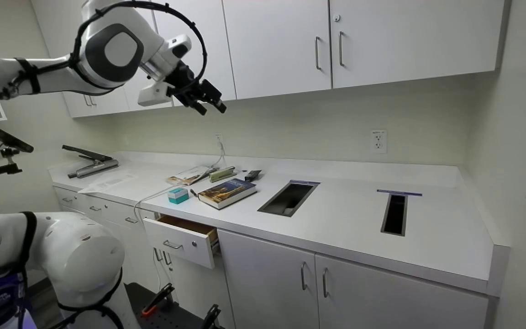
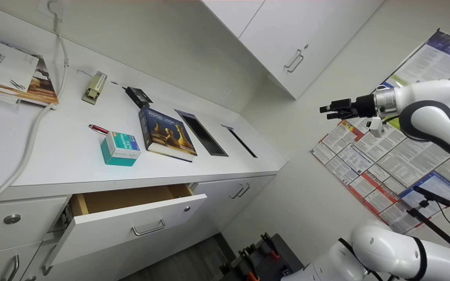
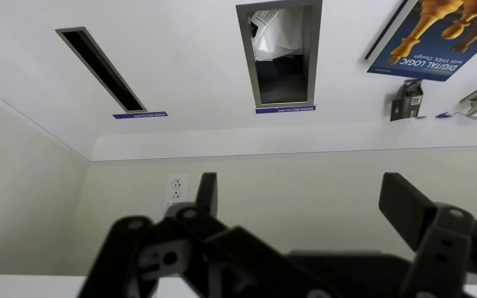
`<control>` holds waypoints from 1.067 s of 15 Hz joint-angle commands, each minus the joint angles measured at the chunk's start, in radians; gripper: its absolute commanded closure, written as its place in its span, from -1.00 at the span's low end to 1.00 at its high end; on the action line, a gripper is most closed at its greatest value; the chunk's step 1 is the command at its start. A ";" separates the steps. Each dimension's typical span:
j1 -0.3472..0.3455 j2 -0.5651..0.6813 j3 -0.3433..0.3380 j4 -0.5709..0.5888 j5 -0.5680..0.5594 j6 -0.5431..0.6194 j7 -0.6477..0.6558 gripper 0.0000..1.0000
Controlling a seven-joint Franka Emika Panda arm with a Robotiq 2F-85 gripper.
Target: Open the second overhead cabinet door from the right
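The second overhead door from the right (image 1: 274, 43) is a plain white panel, shut, with a vertical silver handle (image 1: 317, 53) near its right edge. The rightmost door (image 1: 413, 39) beside it is also shut, with its own handle (image 1: 340, 48) and a lock. In an exterior view these doors (image 2: 275, 29) show at a slant, with the two handles close together. My gripper (image 1: 213, 108) is in the air in front of the cabinets, apart from them, as an exterior view shows (image 2: 325, 112). In the wrist view the gripper (image 3: 304, 194) is open and empty, facing the wall; the handles are out of view.
Below is a white counter (image 1: 336, 201) with a book (image 1: 227, 193), a teal box (image 1: 178, 195), a stapler (image 1: 222, 174) and two slots (image 1: 289, 198). A drawer (image 1: 178, 241) stands pulled out. A side wall (image 1: 514, 137) bounds the right end.
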 commanded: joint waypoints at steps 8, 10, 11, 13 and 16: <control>-0.165 0.122 0.029 0.067 -0.044 0.316 0.089 -1.00; -0.217 0.194 0.022 0.122 -0.056 0.443 0.084 -1.00; -0.237 0.231 0.018 0.149 -0.055 0.503 0.075 -1.00; -0.223 0.314 -0.017 0.225 -0.038 0.584 0.018 -1.00; -0.094 0.430 -0.124 0.348 0.028 0.611 -0.092 -1.00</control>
